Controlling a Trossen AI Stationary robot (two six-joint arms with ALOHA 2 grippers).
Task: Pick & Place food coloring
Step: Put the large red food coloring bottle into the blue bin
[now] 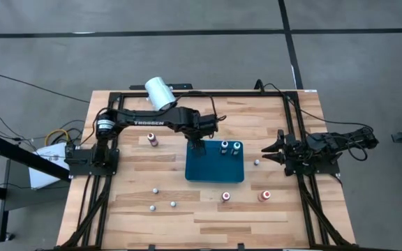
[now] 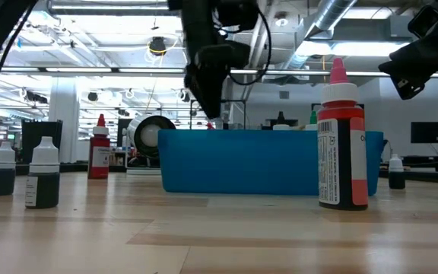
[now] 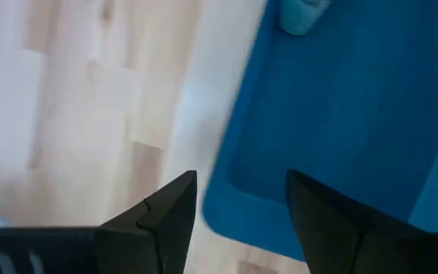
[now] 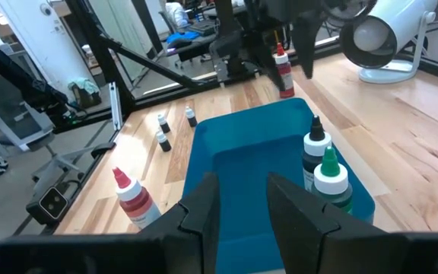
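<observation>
Left claw (image 1: 197, 148) hangs over the far left corner of the shallow blue plastic tray (image 1: 215, 172), fingers (image 3: 162, 221) parted by a moderate gap and nothing between them — the left wrist view shows bare tray floor and pale wood through the gap. It touches nothing.

Just beside it, inside the tray along the far edge, stand two small dropper bottles, one dark-bodied with a black tip (image 4: 314, 156), one green with a white cap (image 4: 331, 179), side by side and upright.

On the other side of the claw, on open wood, a red dropper bottle (image 1: 153, 140) stands alone. Nearer the front of the light wooden slatted bench (image 1: 124, 202), two more red bottles (image 1: 226, 197) (image 1: 264, 196) sit past the tray's near edge, and three tiny pale-capped bottles (image 1: 155, 189) are scattered well off toward the left front. One small bottle (image 1: 256, 162) sits between tray and right arm.

Right claw (image 1: 266, 154) waits at the bench's right side, pointing at the tray, fingers slightly apart, empty.

A large white cylinder (image 1: 160, 92) lies at the far edge behind the left arm. Beyond: grey floor and, in the low view, a workshop ceiling with pipes and lights.
</observation>
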